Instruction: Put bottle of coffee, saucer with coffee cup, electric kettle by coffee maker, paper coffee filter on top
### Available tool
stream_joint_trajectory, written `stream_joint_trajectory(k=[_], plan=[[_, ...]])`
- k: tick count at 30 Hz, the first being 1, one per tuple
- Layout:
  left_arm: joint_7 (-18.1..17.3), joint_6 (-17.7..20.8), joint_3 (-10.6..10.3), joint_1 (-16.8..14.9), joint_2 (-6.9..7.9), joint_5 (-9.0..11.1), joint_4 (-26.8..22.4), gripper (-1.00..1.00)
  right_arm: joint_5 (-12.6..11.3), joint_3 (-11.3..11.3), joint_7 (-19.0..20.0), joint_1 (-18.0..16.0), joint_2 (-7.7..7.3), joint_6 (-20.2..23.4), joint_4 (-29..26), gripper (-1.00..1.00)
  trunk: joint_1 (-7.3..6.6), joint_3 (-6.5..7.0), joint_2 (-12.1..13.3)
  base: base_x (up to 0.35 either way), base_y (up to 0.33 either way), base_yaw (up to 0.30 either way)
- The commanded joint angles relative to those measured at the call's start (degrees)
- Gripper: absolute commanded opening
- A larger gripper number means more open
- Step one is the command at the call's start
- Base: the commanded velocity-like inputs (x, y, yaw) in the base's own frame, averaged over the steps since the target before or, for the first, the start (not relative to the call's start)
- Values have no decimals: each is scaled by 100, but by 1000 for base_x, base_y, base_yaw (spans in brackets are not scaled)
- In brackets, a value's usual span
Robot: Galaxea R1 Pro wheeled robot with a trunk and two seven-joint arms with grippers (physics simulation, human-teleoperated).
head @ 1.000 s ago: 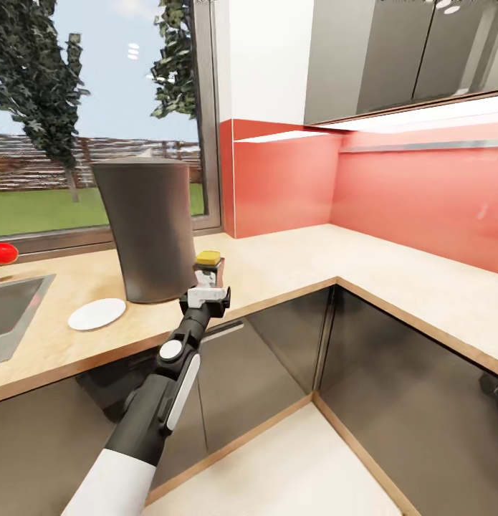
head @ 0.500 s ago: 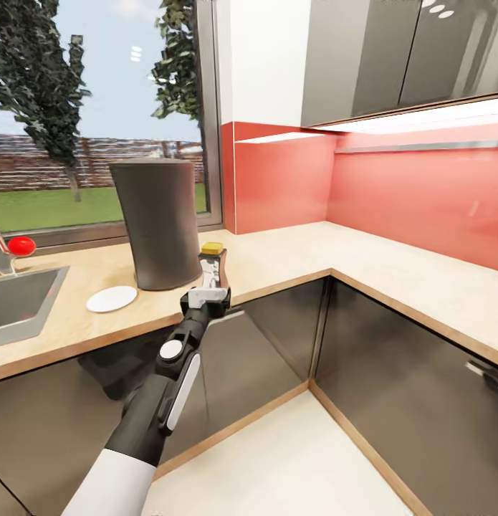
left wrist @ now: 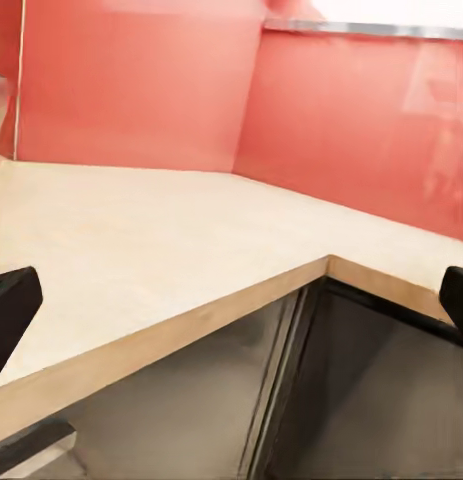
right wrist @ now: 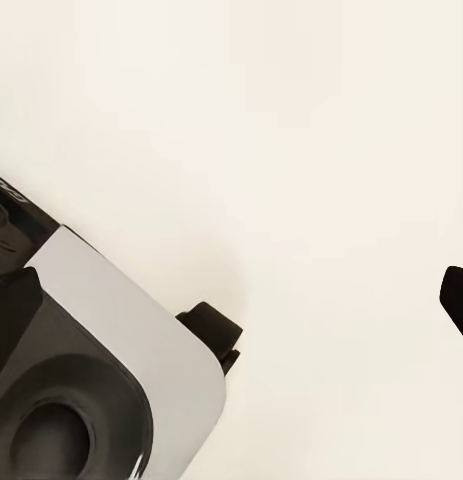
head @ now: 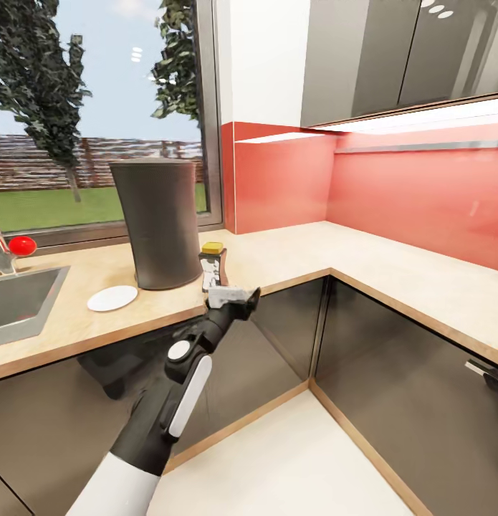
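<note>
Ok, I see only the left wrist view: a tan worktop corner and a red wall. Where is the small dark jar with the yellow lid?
Observer: In the head view the small dark jar with the yellow lid stands upright on the tan wood-grain countertop, beside the tall dark grey cylindrical coffee maker.
Operator: Is my left gripper holding it?
Observer: No, the left gripper is in front of the jar.
Operator: And the saucer?
Observer: The flat round white saucer lies bare at the machine's other side.

No legible txt; bottle of coffee [head: 211, 266] label too small.
</note>
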Motion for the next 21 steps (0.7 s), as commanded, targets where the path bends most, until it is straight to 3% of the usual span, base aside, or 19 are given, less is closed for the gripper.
stream_joint_trajectory(k=[1,4,5,6,8,10,15,16,18,21], plan=[[-99,36,-75,3,-2,92,-15,100,-59,35,13,-5,-6,-11,2,100,0,-6,-3,0,0,0],[-441,38,-418,45,-2,361,-36,100,-59,35,14,-5,-6,-11,1,100,0,-6,-3,0,0,0],[-652,35,-602,81,40,581,-42,100,-59,35,14,-5,-6,-11,1,100,0,-6,-3,0,0,0],[-895,33,-807,114,172,813,-45,100,-59,35,14,-5,-6,-12,1,100,0,-6,-3,0,0,0],[-1150,27,-1048,136,369,1036,-44,100,-59,35,14,-5,-6,-12,1,100,0,-6,-3,0,0,0],[-1600,4,-1608,163,859,1413,-38,100,-59,34,18,-5,-6,-12,1,100,0,-6,-3,0,0,0],[-1917,-31,-2249,256,1523,1616,-38,100,-65,25,24,-5,-6,-12,-4,100,0,-6,-3,0,0,0],[-2025,-116,-2430,492,1825,1654,-23,100,-66,20,27,-5,-8,-15,-8,100,0,-6,-3,0,0,0],[-2129,-234,-2546,735,2069,1680,-3,100,-67,16,28,-5,-10,-17,-11,100,0,-6,-3,0,0,0],[-2769,-1034,-2694,1626,2774,1755,322,100,-73,11,31,-5,-13,-20,-15,100,0,-6,-3,0,0,0]])
